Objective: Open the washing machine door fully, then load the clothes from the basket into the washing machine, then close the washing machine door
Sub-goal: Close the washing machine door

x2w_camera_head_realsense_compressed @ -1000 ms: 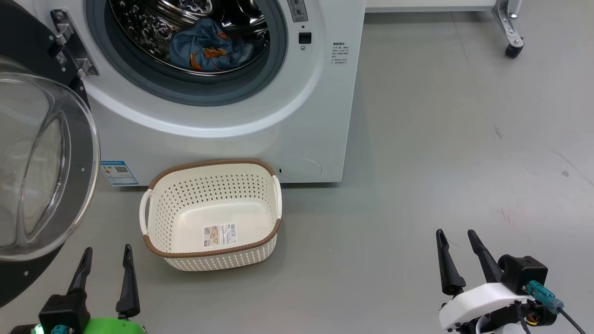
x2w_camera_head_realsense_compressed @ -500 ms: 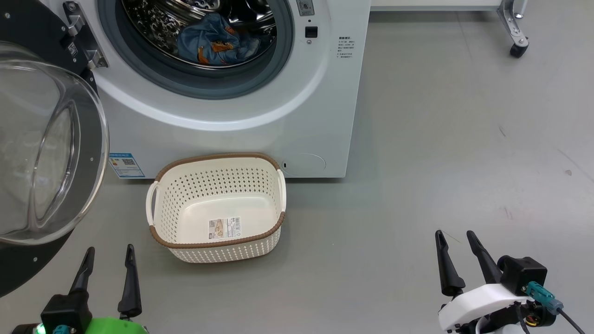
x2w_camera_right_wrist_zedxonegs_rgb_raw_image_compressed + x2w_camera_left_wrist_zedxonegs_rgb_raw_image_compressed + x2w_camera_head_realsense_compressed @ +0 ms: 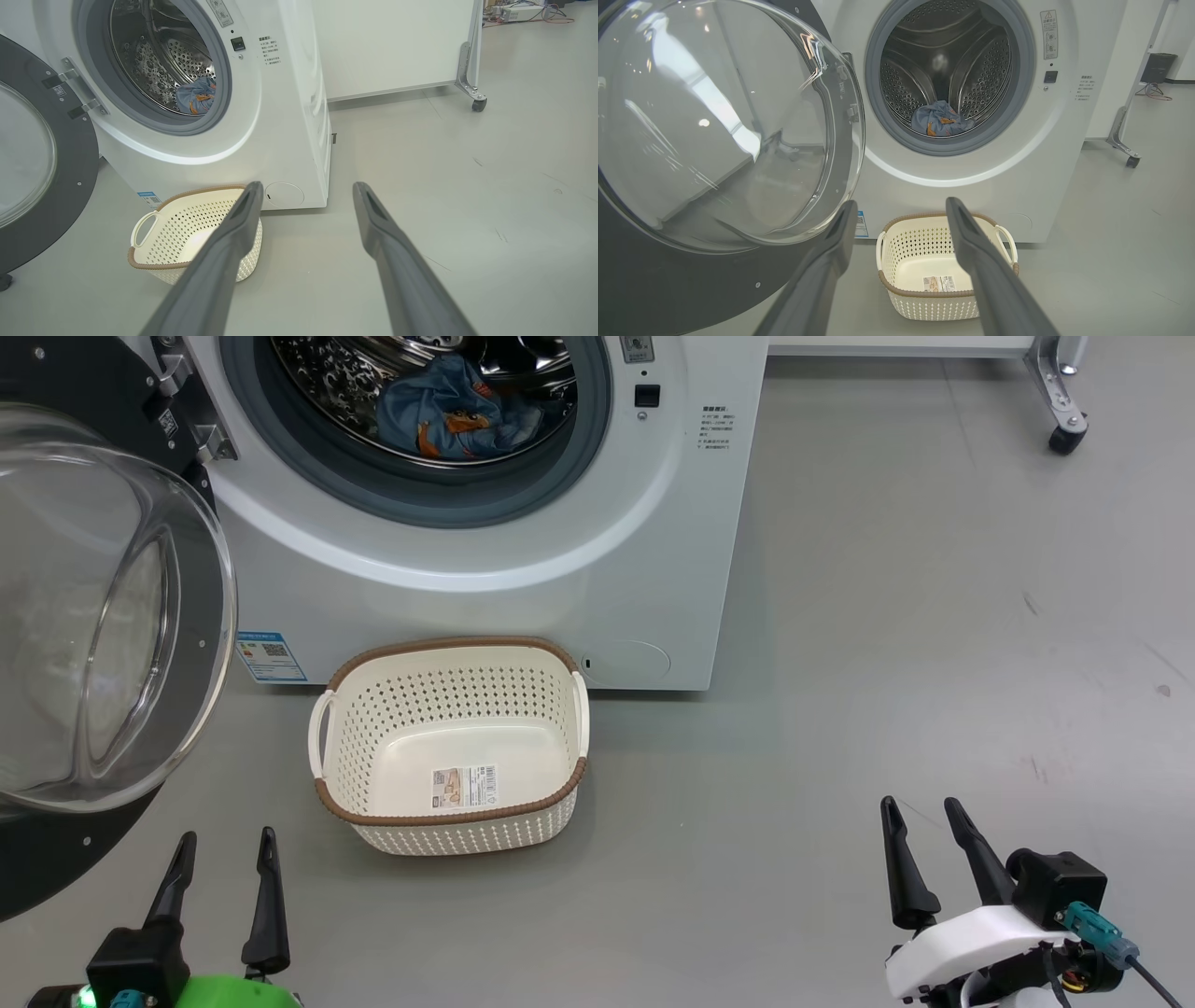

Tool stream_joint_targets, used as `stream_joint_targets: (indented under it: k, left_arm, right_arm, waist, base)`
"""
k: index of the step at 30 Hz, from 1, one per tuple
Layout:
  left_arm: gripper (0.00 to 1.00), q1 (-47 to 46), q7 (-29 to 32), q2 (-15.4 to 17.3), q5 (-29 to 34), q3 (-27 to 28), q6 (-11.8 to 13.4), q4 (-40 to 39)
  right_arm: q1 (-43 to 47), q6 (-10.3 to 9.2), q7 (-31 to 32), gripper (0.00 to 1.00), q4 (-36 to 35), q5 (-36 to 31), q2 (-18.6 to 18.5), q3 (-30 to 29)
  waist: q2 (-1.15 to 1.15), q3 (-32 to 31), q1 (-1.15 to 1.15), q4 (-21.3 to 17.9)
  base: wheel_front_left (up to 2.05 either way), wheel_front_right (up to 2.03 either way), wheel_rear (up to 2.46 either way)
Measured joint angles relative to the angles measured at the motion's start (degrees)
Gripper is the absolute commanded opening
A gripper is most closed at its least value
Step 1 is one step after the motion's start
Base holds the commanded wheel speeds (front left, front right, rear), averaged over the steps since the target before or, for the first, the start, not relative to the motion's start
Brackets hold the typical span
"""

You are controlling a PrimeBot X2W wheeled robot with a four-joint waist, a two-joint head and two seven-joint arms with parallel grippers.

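Camera has shifted; basket (image 3: 448, 643) sits ahead-right of left hand (image 3: 229, 833).

The washing machine door (image 3: 93, 616) is clear, glossy glass in a shiny black rim. The washing machine (image 3: 485, 597) has smooth white panels, a matt grey rubber ring (image 3: 420, 509) and a perforated steel drum (image 3: 322, 373). The clothes (image 3: 457, 420) are soft cloth. The basket (image 3: 448, 695) is matt perforated plastic with a woven-look rim.
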Motion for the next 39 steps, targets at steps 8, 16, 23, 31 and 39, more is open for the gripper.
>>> stream_joint_targets:
  k: [8,16,23,31,39]
  left_arm:
    - [1.00,-0.1,0.0,-0.1,0.0,0.2,-0.5,0.0]
    - [1.00,-0.1,0.0,-0.4,0.1,0.4,-0.5,-0.1]
    - [1.00,-0.3,0.0,-1.2,0.0,1.1,-0.5,0.0]
    - [1.00,-0.4,0.0,-1.5,-0.8,2.0,-0.4,0.3]
    - [1.00,-0.4,0.0,-1.6,-1.2,2.6,0.1,0.5]
  right_arm:
    - [0.0,-0.01,0.0,1.00,-0.4,0.0,0.0,-0.2]
    - [0.0,-0.01,0.0,1.00,-0.8,-0.2,0.0,0.2]
    - [0.0,-0.01,0.0,1.00,-0.9,-0.5,0.0,0.1]
    - [0.0,-0.01,0.0,1.00,-0.8,-0.9,0.0,0.2]
    - [0.0,0.00,0.0,1.00,-0.7,-1.1,0.0,0.9]
  waist:
    - [0.00,0.5,0.00,1.5]
    - [0.00,0.7,0.00,2.9]
    - [0.00,0.8,0.00,5.3]
    - [0.00,0.7,0.00,8.6]
    - [0.00,0.8,0.00,12.3]
  base:
    - [0.00,0.00,0.00]
    - [0.00,0.00,0.00]
    - [0.00,0.00,0.00]
    - [0.00,0.00,0.00]
    - [0.00,0.00,0.00]
